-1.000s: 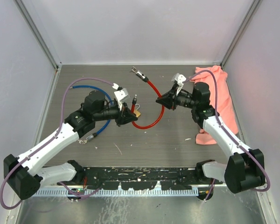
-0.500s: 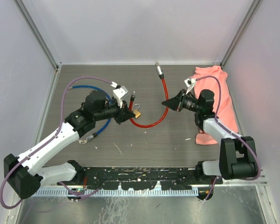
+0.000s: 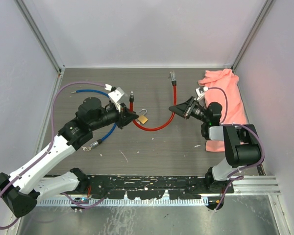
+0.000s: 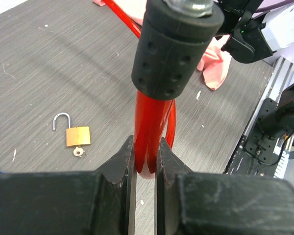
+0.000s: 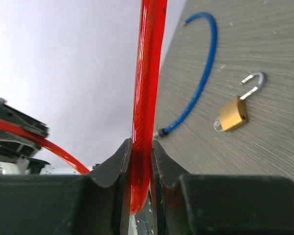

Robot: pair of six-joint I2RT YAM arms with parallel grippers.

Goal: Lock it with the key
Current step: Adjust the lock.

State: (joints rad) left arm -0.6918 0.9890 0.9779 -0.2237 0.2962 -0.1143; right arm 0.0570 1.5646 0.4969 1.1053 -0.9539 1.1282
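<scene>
The brass padlock is seen lying flat on the table. Its shackle is swung open, and a key is seated in its underside. It is touched by neither claw.

Just left of the padlock, the left gripper is found with its 2 fingers pressed together on the red cable. The grip is taken a little below the cable's black end cap, which stands up just left of the padlock and slightly behind it. From that grip the cable is carried in a sagging loop past the near side of the padlock and on to its right.

Well to the right of the padlock, the right gripper is clamped on the same cable, which is pinched between its 2 fingers. Past this grip the cable is led away behind and to the right of the padlock, where its other end is seen near the back wall.

A blue cable is laid out to the left of the padlock, partly hidden by the left arm. A pink cloth is bunched far to the right of the padlock, beyond the right gripper.
</scene>
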